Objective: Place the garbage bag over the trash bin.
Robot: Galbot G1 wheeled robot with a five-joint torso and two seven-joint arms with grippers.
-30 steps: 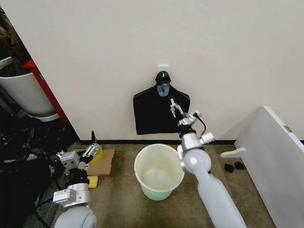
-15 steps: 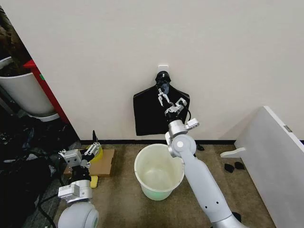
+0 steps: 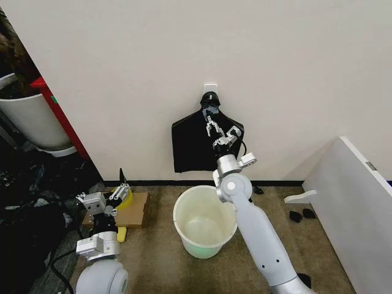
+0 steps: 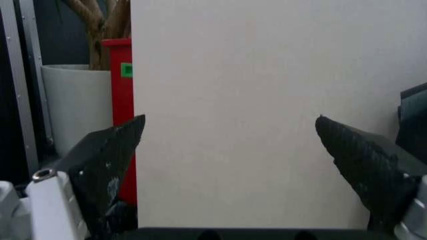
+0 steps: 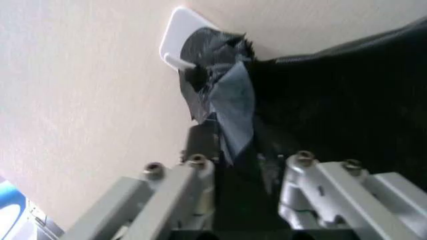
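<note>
Black plastic hangs flat against the wall from a small white hook plate (image 3: 210, 87): the only bag in view, a shield-shaped bundle (image 3: 193, 147) with a knotted top, directly above the trash bin (image 3: 205, 220), which stands open and unlined on the carpet just below it. The right pincer (image 3: 211, 127) is raised against the upper part of that bundle, close under the knot (image 5: 213, 55); in the right wrist view its fingers (image 5: 193, 180) are nearly shut, closing on the dark plastic and the knot's loose tail lying between them. The step in hand looks like the fetch: taking hold of the bag at the wall before anything can go over the bin's rim. The next move probably calls for closing fully on the gathered plastic just under the knot, then lifting it up and away so the loop clears the hook instead of tearing. The left pincer (image 3: 116, 195) waits low at the robot's left side, over the cardboard sheet (image 3: 131, 210) on the floor, its fingers apart and holding nothing.
</note>
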